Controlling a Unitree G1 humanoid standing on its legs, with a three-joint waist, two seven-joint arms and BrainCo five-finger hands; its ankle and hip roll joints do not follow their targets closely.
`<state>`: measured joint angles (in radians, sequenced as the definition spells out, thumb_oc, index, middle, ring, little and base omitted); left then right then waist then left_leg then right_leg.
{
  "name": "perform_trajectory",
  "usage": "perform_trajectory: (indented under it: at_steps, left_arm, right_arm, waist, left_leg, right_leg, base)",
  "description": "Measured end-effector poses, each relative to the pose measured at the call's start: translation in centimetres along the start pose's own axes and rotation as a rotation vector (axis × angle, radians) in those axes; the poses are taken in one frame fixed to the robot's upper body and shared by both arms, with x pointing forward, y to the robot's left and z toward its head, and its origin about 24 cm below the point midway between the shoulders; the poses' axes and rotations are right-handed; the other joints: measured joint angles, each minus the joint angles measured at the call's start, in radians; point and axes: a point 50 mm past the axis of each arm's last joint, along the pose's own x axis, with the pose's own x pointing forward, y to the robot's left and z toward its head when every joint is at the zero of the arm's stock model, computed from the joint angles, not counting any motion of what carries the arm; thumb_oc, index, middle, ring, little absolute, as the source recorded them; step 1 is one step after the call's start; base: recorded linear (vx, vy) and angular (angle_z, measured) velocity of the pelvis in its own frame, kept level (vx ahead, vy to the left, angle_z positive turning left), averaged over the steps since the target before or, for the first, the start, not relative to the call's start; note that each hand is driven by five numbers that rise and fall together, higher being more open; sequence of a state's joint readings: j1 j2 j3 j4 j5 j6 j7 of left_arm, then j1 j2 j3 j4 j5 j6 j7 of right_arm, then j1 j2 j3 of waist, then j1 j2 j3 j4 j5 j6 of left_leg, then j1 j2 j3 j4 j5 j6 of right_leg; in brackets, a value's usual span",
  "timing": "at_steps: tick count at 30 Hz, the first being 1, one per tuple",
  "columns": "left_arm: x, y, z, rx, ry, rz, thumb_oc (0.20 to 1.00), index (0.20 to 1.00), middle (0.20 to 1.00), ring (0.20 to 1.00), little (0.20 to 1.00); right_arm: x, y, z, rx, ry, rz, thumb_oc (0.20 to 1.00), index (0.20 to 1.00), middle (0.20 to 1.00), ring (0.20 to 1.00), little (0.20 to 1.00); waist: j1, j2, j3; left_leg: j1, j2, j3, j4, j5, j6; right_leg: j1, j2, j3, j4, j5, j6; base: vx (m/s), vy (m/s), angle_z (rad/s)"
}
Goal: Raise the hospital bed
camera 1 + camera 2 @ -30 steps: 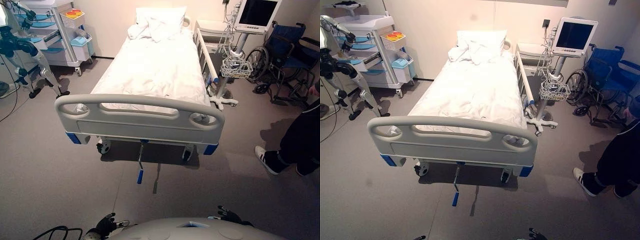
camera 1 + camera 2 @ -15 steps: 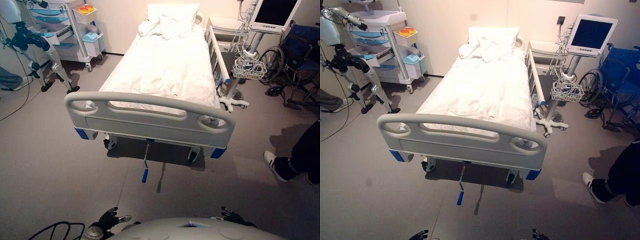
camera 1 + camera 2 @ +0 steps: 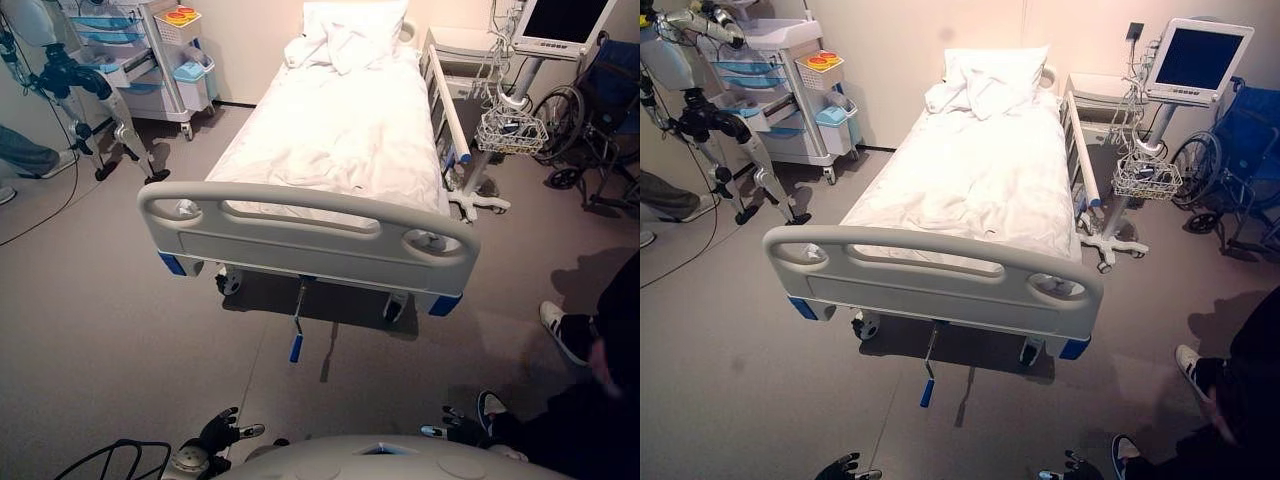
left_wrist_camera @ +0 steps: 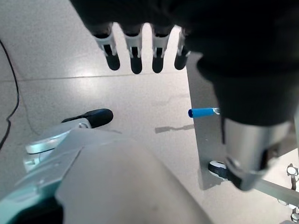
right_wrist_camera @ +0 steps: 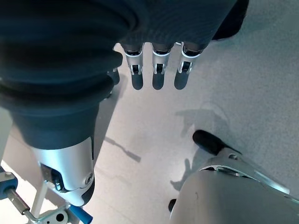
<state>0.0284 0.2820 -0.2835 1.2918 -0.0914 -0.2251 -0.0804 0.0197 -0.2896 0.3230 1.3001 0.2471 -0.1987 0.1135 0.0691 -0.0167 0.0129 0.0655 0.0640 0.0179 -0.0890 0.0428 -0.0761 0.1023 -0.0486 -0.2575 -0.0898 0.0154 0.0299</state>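
Both hands, left hand [image 3: 215, 436] and right hand [image 3: 452, 426], hang low, fingers relaxed, holding nothing, well apart from hospital bed [image 3: 310, 225]; blue-tipped crank [image 3: 297, 322], probably folded down, under footboard.

Hospital bed [image 3: 330, 150] ahead, centre, footboard [image 3: 300, 240] nearest; crank handle [image 3: 297, 325] sticks out under footboard onto floor. Pillow [image 3: 352, 22] at far end. Cart [image 3: 150, 50] far left of bed, monitor stand [image 3: 520, 70] just right of bed, wheelchair [image 3: 600, 110] beyond it. Person [image 3: 590, 380] near right. Left hand [image 3: 215, 438], right hand [image 3: 455, 428] low, well short of crank
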Motion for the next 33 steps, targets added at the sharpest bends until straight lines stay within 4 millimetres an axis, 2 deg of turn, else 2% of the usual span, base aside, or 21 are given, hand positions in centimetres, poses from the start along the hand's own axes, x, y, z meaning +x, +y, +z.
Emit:
perform_trajectory:
  at_steps: [33]
  left_arm:
    - [-0.04,0.04,-0.14,-0.001,0.006,-0.004,1.000,1.000,1.000,1.000,1.000]
  right_arm:
    - [-0.13,-0.24,-0.45,0.010,0.018,-0.004,1.000,1.000,1.000,1.000,1.000]
  waist:
    - [0.000,-0.008,-0.022]
  left_leg:
    - [0.011,0.006,0.020,-0.003,-0.003,-0.004]
  right_leg:
    - [-0.001,0.010,0.027,0.000,0.000,-0.003]
  base:
    - [0.00,0.001,-0.01]
